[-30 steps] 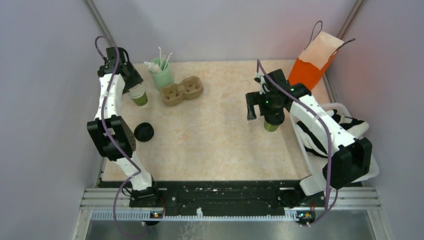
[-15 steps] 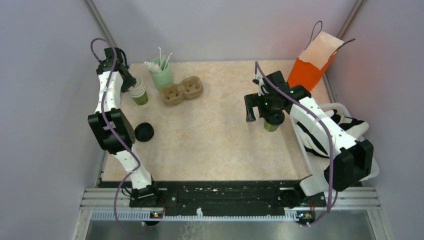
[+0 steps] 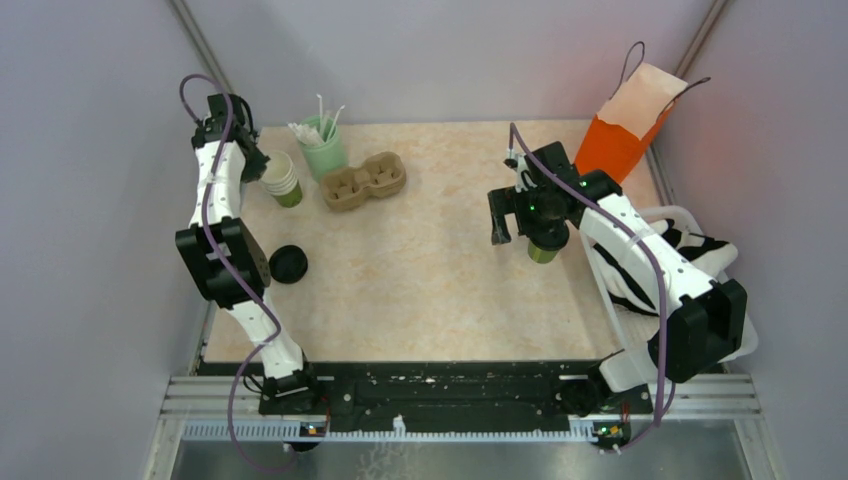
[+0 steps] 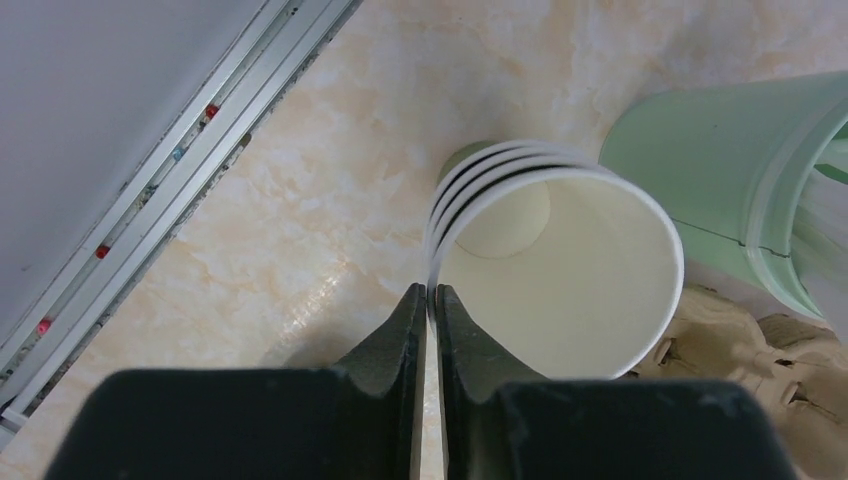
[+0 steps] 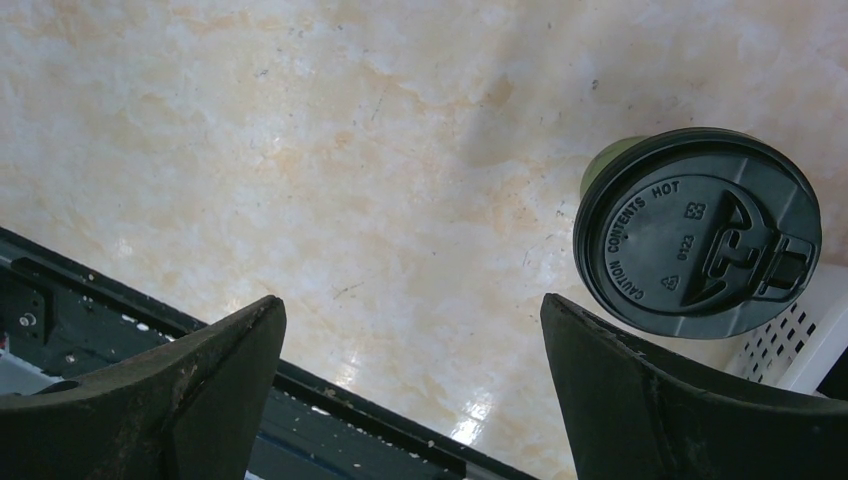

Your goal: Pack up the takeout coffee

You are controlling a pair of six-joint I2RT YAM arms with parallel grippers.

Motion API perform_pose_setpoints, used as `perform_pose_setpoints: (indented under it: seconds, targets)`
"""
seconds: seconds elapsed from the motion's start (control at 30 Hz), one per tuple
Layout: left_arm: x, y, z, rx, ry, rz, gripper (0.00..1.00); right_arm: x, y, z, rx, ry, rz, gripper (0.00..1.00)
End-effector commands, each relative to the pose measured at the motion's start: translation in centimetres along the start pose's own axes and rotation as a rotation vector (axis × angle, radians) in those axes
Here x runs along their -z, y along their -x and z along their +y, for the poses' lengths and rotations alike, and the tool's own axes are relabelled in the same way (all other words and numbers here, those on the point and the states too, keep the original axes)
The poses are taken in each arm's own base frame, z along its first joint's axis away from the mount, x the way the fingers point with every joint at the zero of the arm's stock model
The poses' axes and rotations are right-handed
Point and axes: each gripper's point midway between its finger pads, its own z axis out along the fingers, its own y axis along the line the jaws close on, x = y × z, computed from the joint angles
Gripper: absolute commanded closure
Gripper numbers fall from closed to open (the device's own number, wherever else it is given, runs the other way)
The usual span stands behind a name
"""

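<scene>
The takeout coffee [image 5: 697, 232], an olive-green cup with a black lid, stands on the table at the right. In the top view only its green base [image 3: 543, 252] shows beneath the wrist. My right gripper [image 5: 410, 300] hangs open above the bare table to the cup's left, holding nothing; from above it [image 3: 520, 225] sits over the cup. At the back left, my left gripper [image 4: 432, 290] is shut on the rim of the top cup of a lidless paper cup stack [image 4: 560, 260], seen from above [image 3: 282, 178] beside that gripper [image 3: 258, 165].
A pale-green cup of white sticks [image 3: 322, 148] and a cardboard cup carrier [image 3: 363, 180] stand right of the stack. A loose black lid [image 3: 288, 264] lies by the left arm. An orange paper bag [image 3: 625, 125] stands at the back right. A white basket [image 3: 690, 225] holds striped cloth.
My left gripper has closed onto the rim of the cup stack, and the stack has shifted slightly to the right. The right arm has barely moved.
</scene>
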Motion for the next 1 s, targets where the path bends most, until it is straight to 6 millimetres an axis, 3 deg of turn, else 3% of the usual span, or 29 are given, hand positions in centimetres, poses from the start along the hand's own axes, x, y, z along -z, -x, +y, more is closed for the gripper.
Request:
perform_pose_setpoints:
  seconds: [0.0, 0.23, 0.5, 0.63, 0.97]
  targets:
    - [0.9, 1.9, 0.2, 0.008, 0.0, -0.054, 0.89, 0.5, 1.6, 0.7, 0.028, 0.025, -0.058, 0.03]
    - [1.4, 2.7, 0.1, 0.018, -0.008, -0.063, 1.0, 0.5, 1.6, 0.8, 0.03, 0.026, -0.058, 0.03]
    - [3.9, 4.0, -1.0, 0.1, -0.11, -0.102, 1.0, 0.5, 1.6, 0.8, 0.032, 0.026, -0.06, 0.03]
    - [3.5, 3.3, -0.6, 0.141, -0.143, -0.089, 1.0, 0.6, 1.6, 0.8, 0.033, 0.028, -0.062, 0.03]
    - [5.4, 3.2, -1.1, 0.27, -0.303, -0.096, 1.0, 0.6, 1.5, 0.8, 0.037, 0.026, -0.061, 0.03]
